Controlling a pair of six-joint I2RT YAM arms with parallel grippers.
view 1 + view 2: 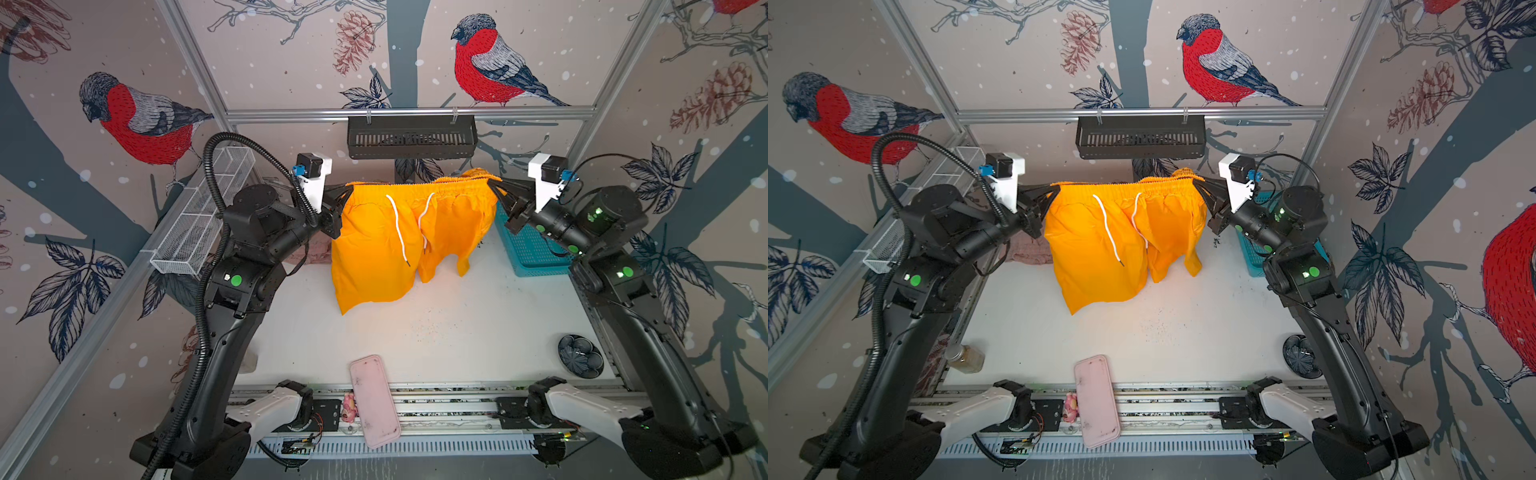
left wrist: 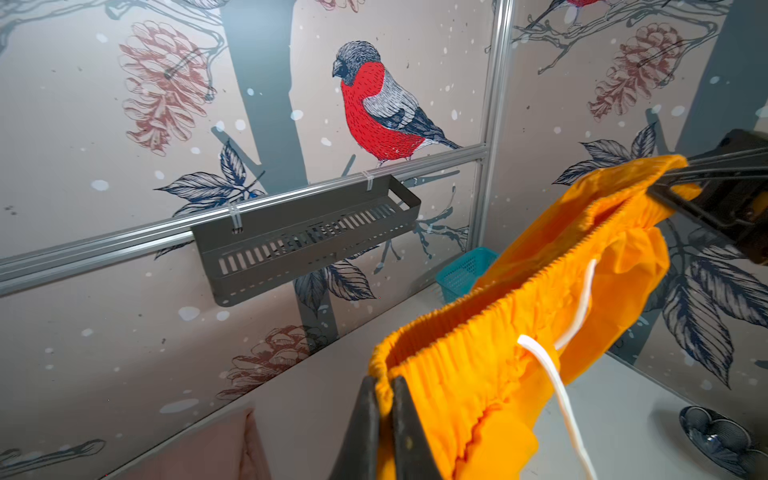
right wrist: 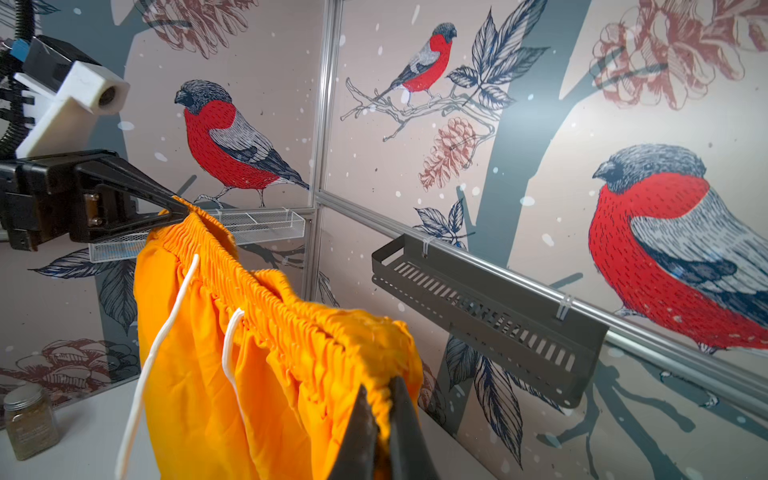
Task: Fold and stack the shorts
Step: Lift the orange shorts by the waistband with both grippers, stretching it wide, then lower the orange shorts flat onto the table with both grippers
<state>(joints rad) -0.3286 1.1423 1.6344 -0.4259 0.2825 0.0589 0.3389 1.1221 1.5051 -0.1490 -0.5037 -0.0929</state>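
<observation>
The bright orange shorts (image 1: 395, 241) (image 1: 1100, 249) hang above the white table, stretched by the elastic waistband between both grippers, legs and white drawstring dangling. My left gripper (image 1: 347, 191) (image 1: 1054, 189) (image 2: 384, 380) is shut on one end of the waistband. My right gripper (image 1: 496, 183) (image 1: 1200, 180) (image 3: 380, 388) is shut on the other end, where the waistband bunches. The wrist views show the orange shorts (image 2: 478, 374) (image 3: 270, 374) pinched between each pair of fingers. The dusty pink shorts (image 1: 311, 253) (image 1: 1030, 251) lie on the table at the back left, mostly hidden behind the left arm.
A teal mesh basket (image 1: 532, 253) (image 1: 1252, 257) stands at the back right under the right arm. A pink oblong tray (image 1: 374, 399) overhangs the front edge. A dark flower-shaped dish (image 1: 579, 355) sits front right, a jar (image 1: 965, 357) front left. A black shelf (image 1: 411, 137) hangs on the back rail.
</observation>
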